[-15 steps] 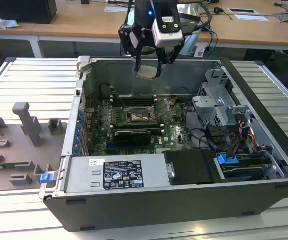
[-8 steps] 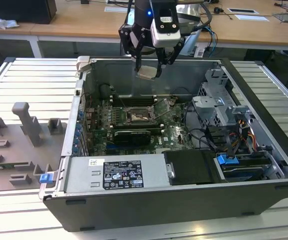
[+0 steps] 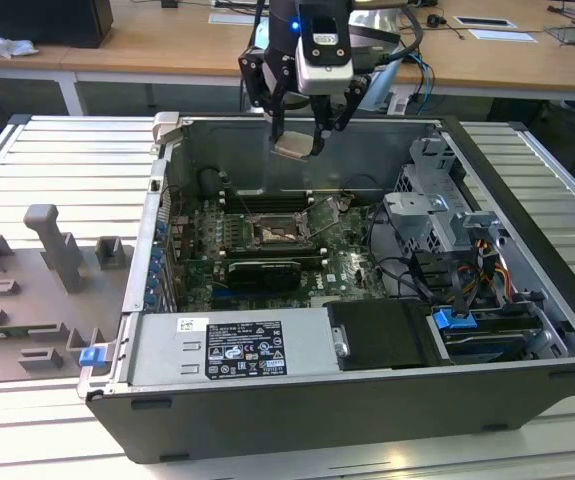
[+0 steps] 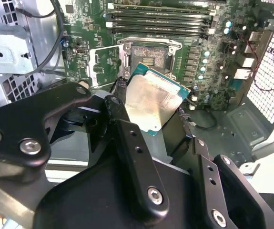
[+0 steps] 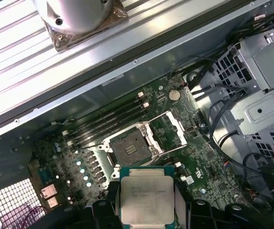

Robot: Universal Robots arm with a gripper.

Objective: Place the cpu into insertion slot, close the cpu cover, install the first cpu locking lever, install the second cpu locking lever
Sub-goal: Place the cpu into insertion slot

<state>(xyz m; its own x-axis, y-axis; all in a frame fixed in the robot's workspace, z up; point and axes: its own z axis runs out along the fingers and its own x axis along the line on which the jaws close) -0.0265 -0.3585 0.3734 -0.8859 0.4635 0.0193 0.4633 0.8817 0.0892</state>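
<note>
My gripper [image 3: 296, 143] is shut on the cpu [image 3: 295, 149], holding it in the air above the open computer case near its back wall. In both wrist views the cpu [image 4: 153, 101] [image 5: 146, 198] sits flat between the black fingers [image 4: 124, 128], its pale silver face showing. On the green board below lies the insertion slot [image 3: 271, 235] [image 4: 148, 57] [image 5: 129, 148], its dark centre uncovered. The cpu cover [image 4: 102, 67] [image 5: 168, 128] [image 3: 323, 216] stands swung open beside the slot. The cpu hangs well above the slot and apart from it.
Long black memory slots [image 4: 158, 19] run beside the socket. A metal drive cage [image 3: 437, 215] with cables [image 3: 477, 270] fills the exterior view's right of the case. The power supply [image 3: 227, 350] lies along the front. Grey fixtures [image 3: 52, 260] stand on the table at the exterior view's left.
</note>
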